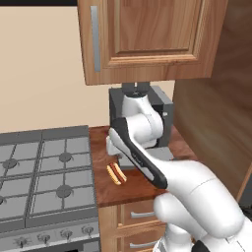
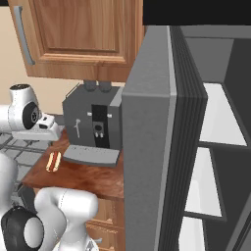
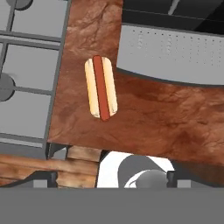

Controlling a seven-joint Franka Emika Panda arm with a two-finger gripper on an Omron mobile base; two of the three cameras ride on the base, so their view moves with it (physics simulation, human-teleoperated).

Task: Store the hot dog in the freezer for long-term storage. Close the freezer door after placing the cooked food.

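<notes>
Since the hot dog (image 3: 101,88) lies flat on the brown counter (image 3: 166,118), close to its stove-side edge and just beside the coffee machine's (image 2: 93,122) grey drip tray (image 3: 175,54), the pickup leaves little room for error. It shows too in the left base view (image 1: 115,173) and the right base view (image 2: 53,162), untouched, near the counter's left edge. The gripper (image 1: 114,146) hangs above it, empty; whether its fingers stand apart or together cannot be told, as the tips are hidden at the bottom of the hand view. A descent that drifts toward the tray would probably strike its rim; one that drifts the other way could land on the stove (image 1: 44,172) grate. The bun looks soft and rounded, so a pinch across its length, or one set too high, may roll it or squeeze the sausage out. The freezer door (image 2: 147,147) stands open, edge-on at the counter's right end, with white shelves (image 2: 220,122) beyond it; the arm, swinging the load that way, might clip this door or the wooden cabinet (image 1: 147,39) overhead.
</notes>
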